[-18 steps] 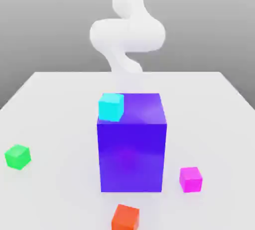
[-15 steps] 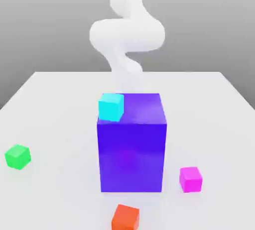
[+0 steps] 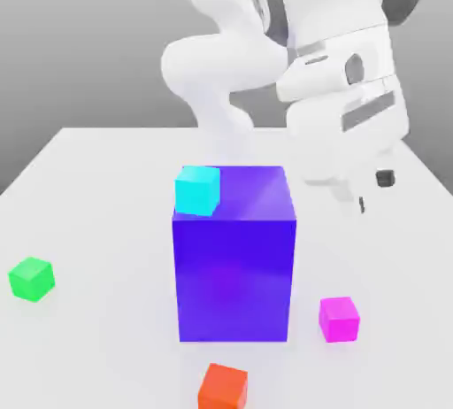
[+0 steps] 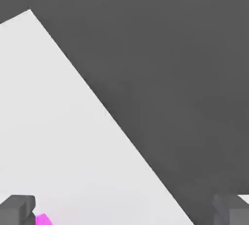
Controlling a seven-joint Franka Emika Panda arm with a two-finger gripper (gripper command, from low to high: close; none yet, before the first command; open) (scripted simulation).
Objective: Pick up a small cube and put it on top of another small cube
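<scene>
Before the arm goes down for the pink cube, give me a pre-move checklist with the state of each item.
1. Hand open and free of any object: ok, the fingers stand wide apart with nothing between them.
2. Pink cube resting on the table: ok.
3. Pink cube standing apart from the big blue block: ok, a gap shows between them.
4. Green cube has a free top to stack on: ok.
5. Hand lined up over the pink cube: not ok, the cube lies off to one side of the space between the fingers.
6. Orange cube sitting flat: cannot tell, its base is cut off by the picture's edge.
</scene>
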